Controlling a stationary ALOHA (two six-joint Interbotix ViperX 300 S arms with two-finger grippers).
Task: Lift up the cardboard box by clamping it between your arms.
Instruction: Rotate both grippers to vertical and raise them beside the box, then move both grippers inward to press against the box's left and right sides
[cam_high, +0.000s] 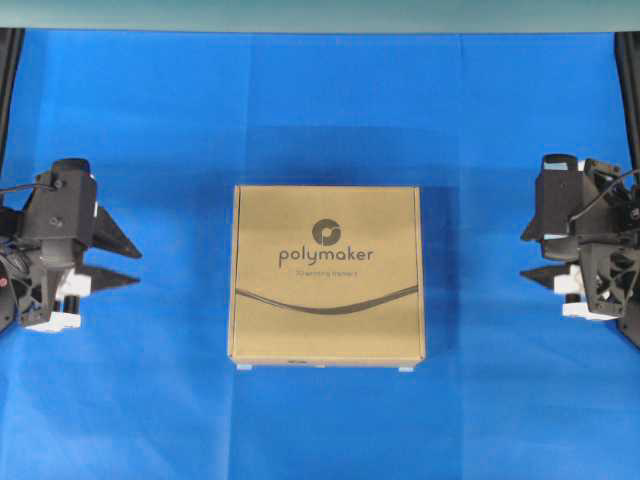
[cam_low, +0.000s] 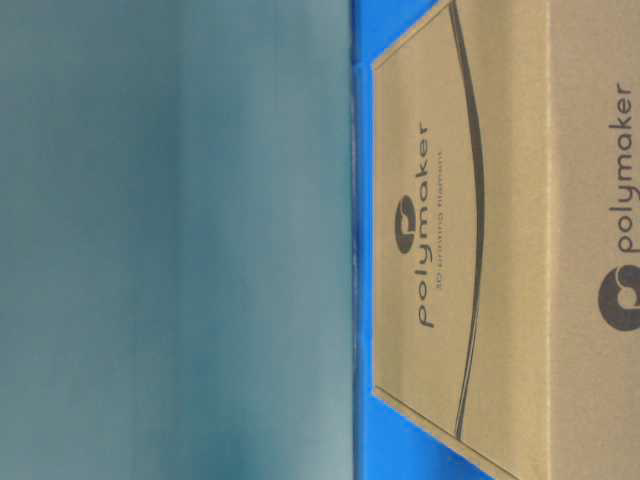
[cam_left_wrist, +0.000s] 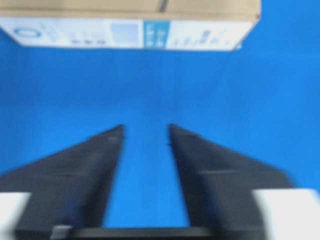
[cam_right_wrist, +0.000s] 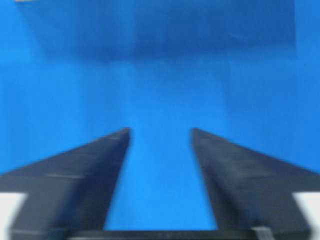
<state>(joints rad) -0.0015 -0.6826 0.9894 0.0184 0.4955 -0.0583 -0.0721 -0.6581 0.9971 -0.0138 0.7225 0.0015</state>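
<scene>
You are at the approach step: the cardboard box (cam_high: 327, 275) lies flat between both arms, well apart. The left gripper (cam_high: 128, 264) and right gripper (cam_high: 533, 254) are parted and hold nothing. Next, bring both inward against its sides.

Lab bench: blue cloth (cam_high: 320, 110), two fixed robot arms (cam_high: 55, 235).

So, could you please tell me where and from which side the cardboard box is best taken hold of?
Probably by its two opposite side walls, pressed inward at once. The cardboard box lies flat on the blue cloth and looks far wider than either tool's opening, so pinching seems unsuitable. The left tool would come from its left edge, the right tool from its right; both stand apart from it.
</scene>
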